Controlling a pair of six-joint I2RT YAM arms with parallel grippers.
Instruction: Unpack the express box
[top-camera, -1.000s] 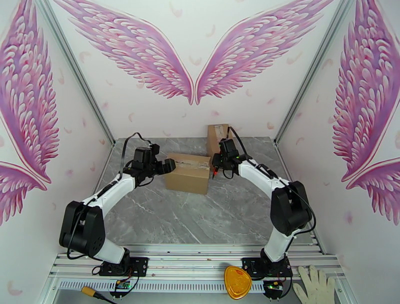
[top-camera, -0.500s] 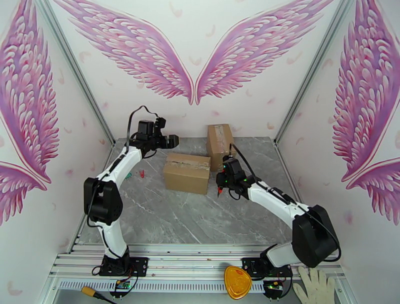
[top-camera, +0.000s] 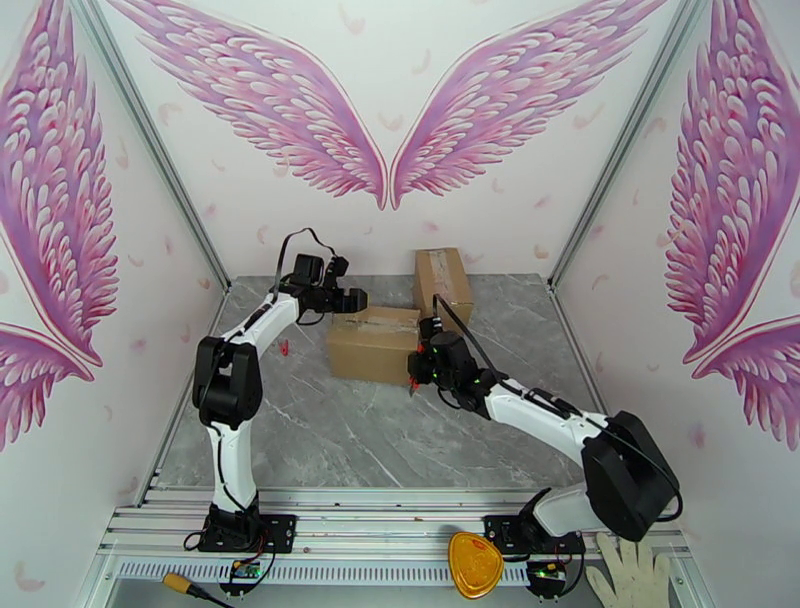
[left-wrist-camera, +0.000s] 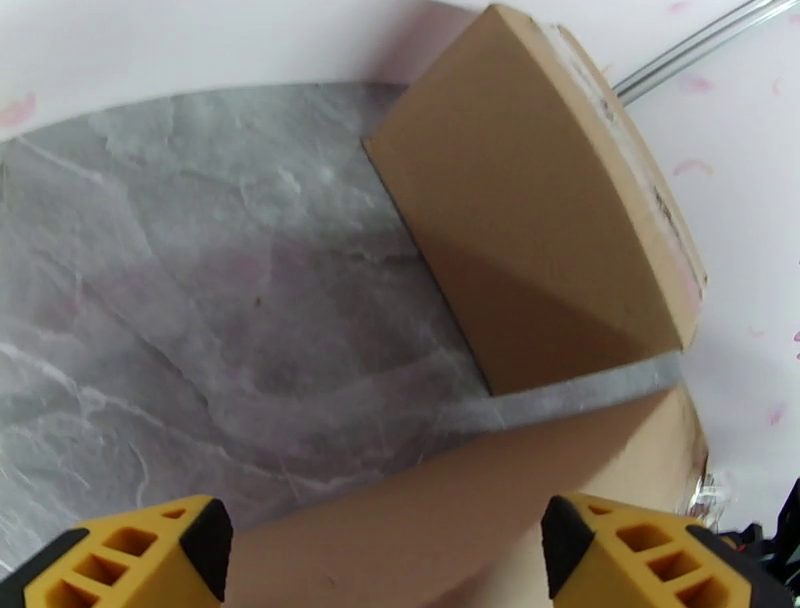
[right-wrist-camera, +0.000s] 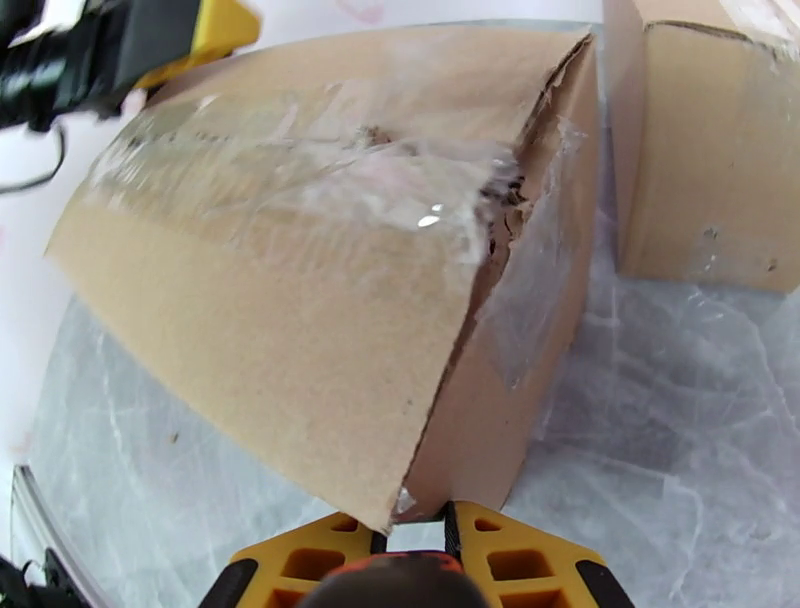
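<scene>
The express box (top-camera: 375, 345) is a brown carton in the middle of the table, and its clear tape (right-wrist-camera: 400, 190) is ragged along the top seam. My left gripper (top-camera: 352, 300) hovers open over the box's back left top edge, its yellow fingertips (left-wrist-camera: 130, 550) wide apart above the cardboard (left-wrist-camera: 450, 520). My right gripper (top-camera: 413, 380) sits at the box's near right corner (right-wrist-camera: 430, 480). Its yellow fingers (right-wrist-camera: 300, 550) are shut on a small red-tipped tool (right-wrist-camera: 400, 575).
A second brown carton (top-camera: 442, 275) stands behind the box against the back wall, also in the left wrist view (left-wrist-camera: 540, 220). A small red item (top-camera: 285, 347) lies on the table left of the box. An orange object (top-camera: 475, 565) and a white glove (top-camera: 630, 570) lie by the arm bases.
My left arm swung up from the box's left side to its back left top edge. My right gripper came forward from the box's far right end to its near right corner.
</scene>
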